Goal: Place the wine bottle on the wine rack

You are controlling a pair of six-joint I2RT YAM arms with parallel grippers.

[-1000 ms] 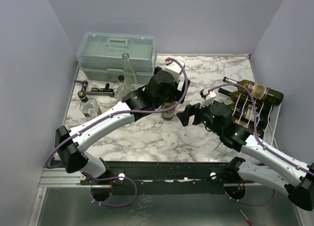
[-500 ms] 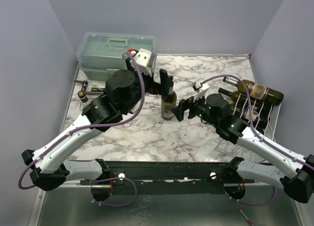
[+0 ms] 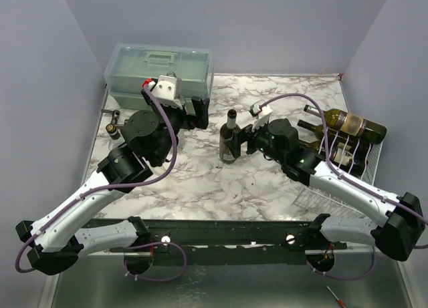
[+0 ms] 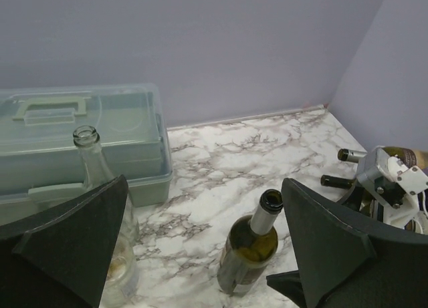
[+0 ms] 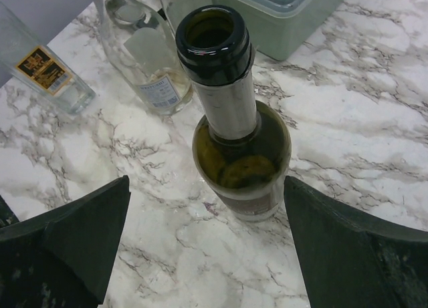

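Both arms reach forward, left gripper (image 3: 198,109) and right gripper (image 3: 239,140) spread wide.

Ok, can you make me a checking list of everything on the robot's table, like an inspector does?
Surface: marble table, no spills seen.
Job's things: green wine bottle standing upright in the middle, its top open; white wire rack at the right edge, with dark bottles lying on it.
Clutter: grey-green plastic toolbox at the back left; clear glass bottles in front of it.
Grippers: left gripper open, holding nothing; right gripper open, pointing at the wine bottle, not gripping it.
Cables: a purple cable runs along each arm; no snag seen.
Surroundings: plain lilac walls; a red-handled screwdriver below the table's front edge, at the right.
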